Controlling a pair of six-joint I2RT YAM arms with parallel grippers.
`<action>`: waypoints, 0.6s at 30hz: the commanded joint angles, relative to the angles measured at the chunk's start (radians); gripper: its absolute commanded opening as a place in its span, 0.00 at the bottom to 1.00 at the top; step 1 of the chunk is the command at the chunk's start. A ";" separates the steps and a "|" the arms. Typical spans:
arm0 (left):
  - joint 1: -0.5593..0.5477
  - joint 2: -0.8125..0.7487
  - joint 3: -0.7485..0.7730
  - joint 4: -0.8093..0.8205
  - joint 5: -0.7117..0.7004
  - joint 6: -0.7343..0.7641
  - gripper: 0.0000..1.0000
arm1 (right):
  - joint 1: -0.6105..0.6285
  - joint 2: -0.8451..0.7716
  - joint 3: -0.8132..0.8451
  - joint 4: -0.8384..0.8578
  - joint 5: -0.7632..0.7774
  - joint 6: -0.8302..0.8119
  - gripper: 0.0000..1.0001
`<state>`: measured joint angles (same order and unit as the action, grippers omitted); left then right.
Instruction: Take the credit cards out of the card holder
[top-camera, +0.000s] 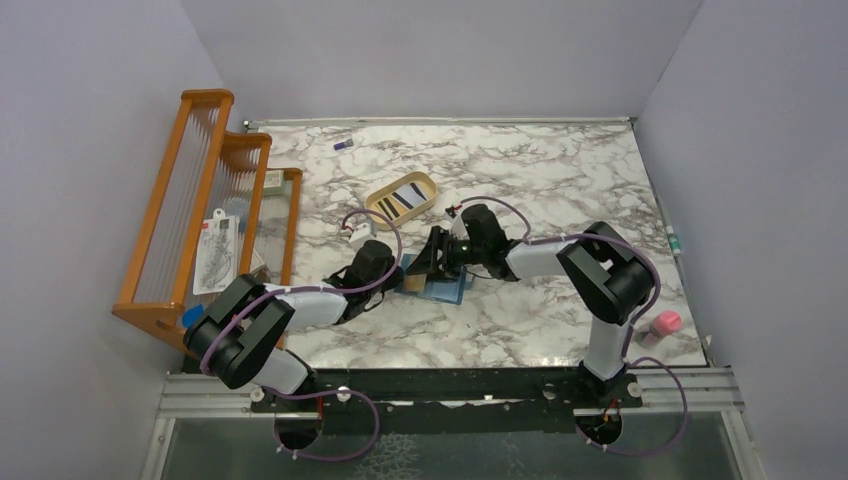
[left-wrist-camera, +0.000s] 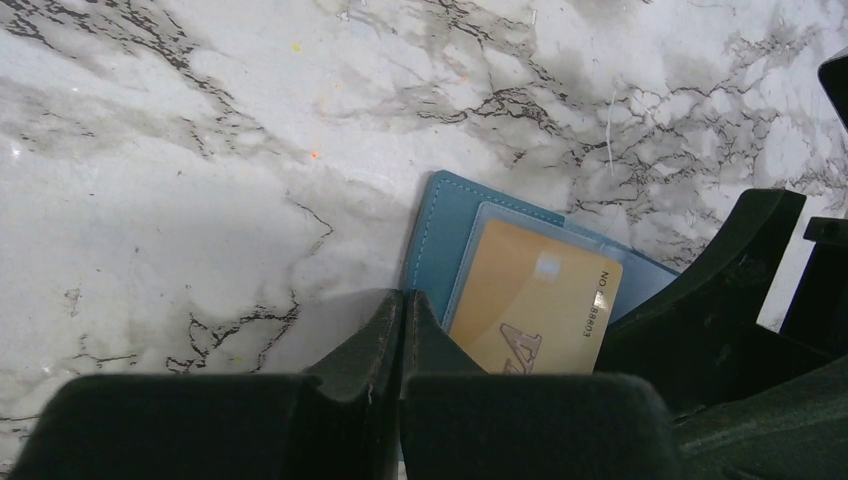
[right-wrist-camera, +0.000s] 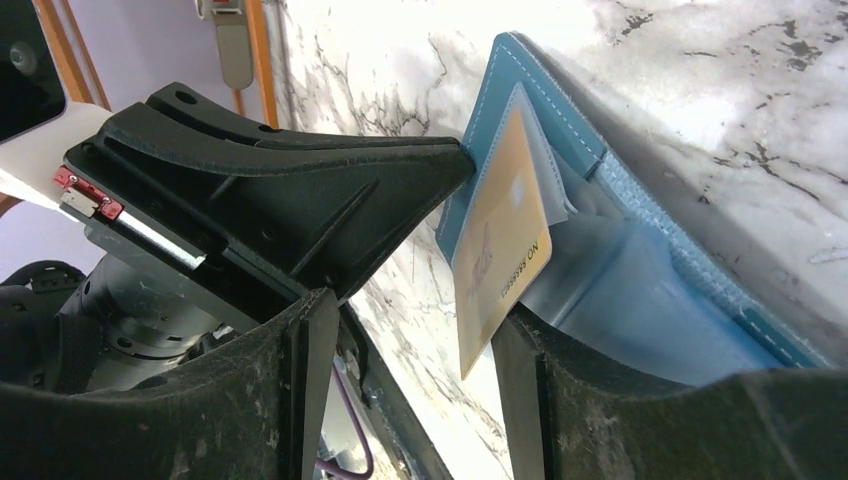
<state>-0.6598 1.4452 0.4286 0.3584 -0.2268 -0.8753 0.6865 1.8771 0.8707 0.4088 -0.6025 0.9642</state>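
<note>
The teal-blue card holder (top-camera: 447, 287) lies open on the marble table, its edge (left-wrist-camera: 445, 225) between my left fingertips. A tan credit card (left-wrist-camera: 535, 300) sticks partly out of its clear pocket. My left gripper (left-wrist-camera: 403, 300) is shut on the holder's edge (right-wrist-camera: 480, 150), pinching it. My right gripper (right-wrist-camera: 415, 350) is open around the tan card (right-wrist-camera: 500, 250), whose free corner hangs close to the right-hand finger (right-wrist-camera: 520, 400). More credit cards (top-camera: 403, 197), pale with dark stripes, lie in the tan tray.
The tan oval tray (top-camera: 380, 205) sits just beyond the two grippers. A wooden rack (top-camera: 200, 200) with a packet stands along the left edge. A pink object (top-camera: 665, 323) lies at the near right and a small purple item (top-camera: 343, 145) at the far left.
</note>
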 joint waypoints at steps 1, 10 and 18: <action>-0.011 -0.003 -0.024 -0.032 0.035 -0.001 0.00 | -0.010 -0.047 -0.021 0.022 0.000 -0.006 0.60; -0.010 -0.007 -0.033 -0.032 0.034 -0.004 0.00 | -0.035 -0.099 -0.033 0.022 -0.004 -0.034 0.50; -0.010 -0.005 -0.031 -0.032 0.034 -0.001 0.00 | -0.051 -0.076 -0.058 0.017 -0.013 -0.048 0.44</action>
<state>-0.6632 1.4437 0.4221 0.3664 -0.2241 -0.8791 0.6426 1.8034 0.8310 0.4099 -0.6033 0.9367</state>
